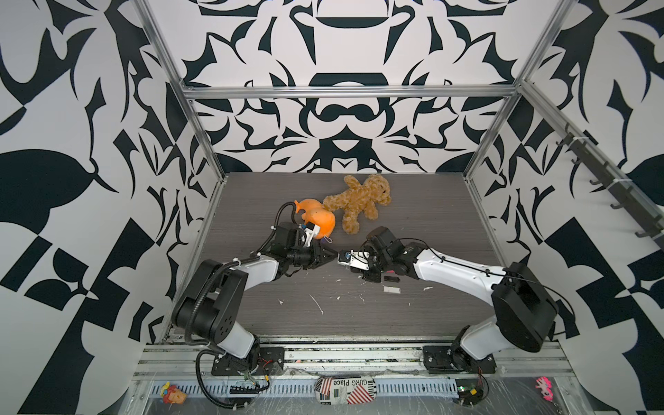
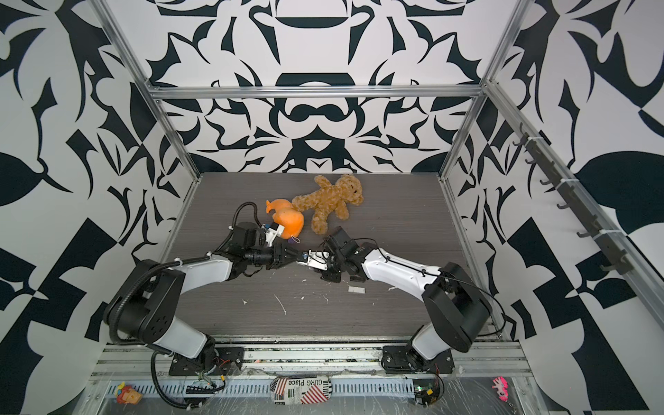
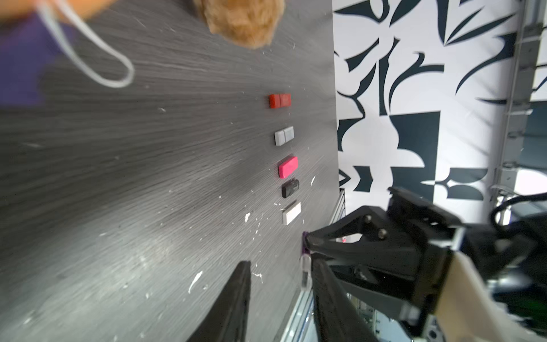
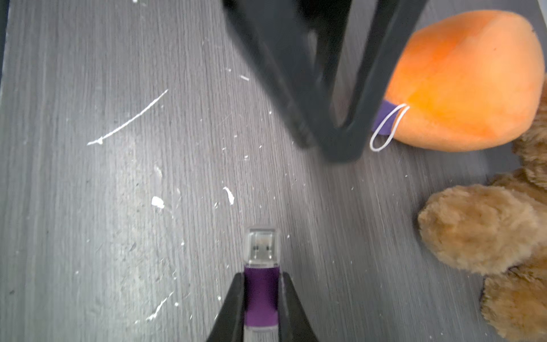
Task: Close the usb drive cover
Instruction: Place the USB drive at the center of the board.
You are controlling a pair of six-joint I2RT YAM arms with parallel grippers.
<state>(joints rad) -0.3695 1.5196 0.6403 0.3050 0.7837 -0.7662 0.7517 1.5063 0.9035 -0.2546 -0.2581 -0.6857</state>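
The right tool [image 4: 262,277] is clamping the purple body of the usb drive [image 4: 261,299] between narrow jaws and holding it over the middle of the worktop [image 4: 88,207]. The clear cover [image 4: 262,245] is sticking out past the fingertips. The drive's long axis is running in line with the right tool's own reach, so the covered end is pointing across at the left tool [image 3: 281,266]. In both top views the two tools are facing each other nearly tip to tip, and the right wrist view is showing a gap of bare worktop between the cover and the left tool's tips. The left tool's jaws are standing partly apart and gripping nothing. The cover is sitting over the metal connector, which is showing through the plastic, but whether it is pressed fully home against the purple body is hard to tell. Judging from this, any finishing push is going to have to travel along that long axis, toward the right tool. The left arm is the one lying off the cover's end, so it is the nearer one for it. A push coming in at an angle is likely to lever the cover sideways rather than seat it.
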